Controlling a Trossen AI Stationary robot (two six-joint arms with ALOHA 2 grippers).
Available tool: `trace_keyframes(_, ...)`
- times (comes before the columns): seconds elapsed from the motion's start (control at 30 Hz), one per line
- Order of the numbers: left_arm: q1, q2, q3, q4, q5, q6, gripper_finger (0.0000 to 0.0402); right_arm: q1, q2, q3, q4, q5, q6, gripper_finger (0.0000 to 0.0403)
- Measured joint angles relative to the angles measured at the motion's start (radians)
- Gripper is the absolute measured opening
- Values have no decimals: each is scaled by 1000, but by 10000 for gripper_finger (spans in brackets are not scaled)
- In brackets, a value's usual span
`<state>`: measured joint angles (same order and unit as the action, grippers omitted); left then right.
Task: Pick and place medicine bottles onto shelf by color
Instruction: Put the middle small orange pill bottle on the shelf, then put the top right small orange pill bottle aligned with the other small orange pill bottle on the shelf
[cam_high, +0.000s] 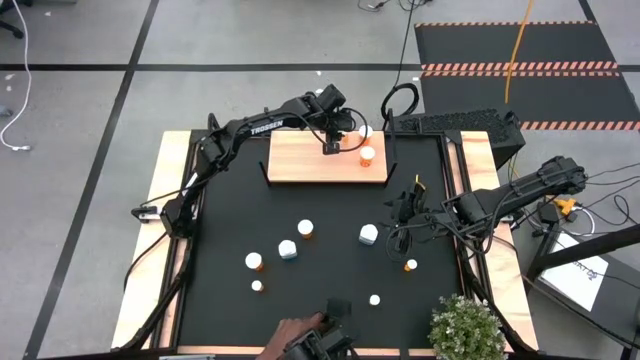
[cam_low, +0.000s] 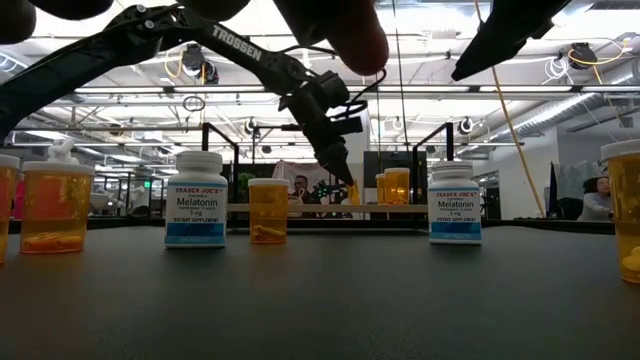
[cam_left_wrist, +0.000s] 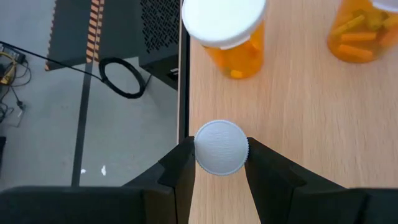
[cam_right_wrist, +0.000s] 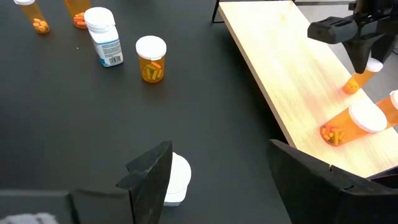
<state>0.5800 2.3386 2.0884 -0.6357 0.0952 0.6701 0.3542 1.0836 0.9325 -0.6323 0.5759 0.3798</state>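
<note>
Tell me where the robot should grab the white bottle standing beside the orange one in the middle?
Probably by its cap, coming straight down from above. The white bottle stands upright and is round, with room around it, so it can be pinched from either side. The orange bottle stands near but apart.

The table (cam_high: 330, 200) has a black top. A light wood shelf (cam_high: 300, 158) stands raised above it, right under the left claw (cam_high: 330, 150). Two orange bottles (cam_high: 366, 155) stand on the shelf just past that claw. More bottles stand on the black top, in front of the shelf: two white ones (cam_high: 368, 234) and several small orange ones (cam_high: 306, 229).
</note>
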Motion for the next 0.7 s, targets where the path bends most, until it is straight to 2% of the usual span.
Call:
trace_keyframes(0.4,-6,3,0,-5,0,-3,197,0,0,0,0,0,0,255)
trace_keyframes(0.7,-6,3,0,-6,0,-6,188,0,0,0,0,0,0,255)
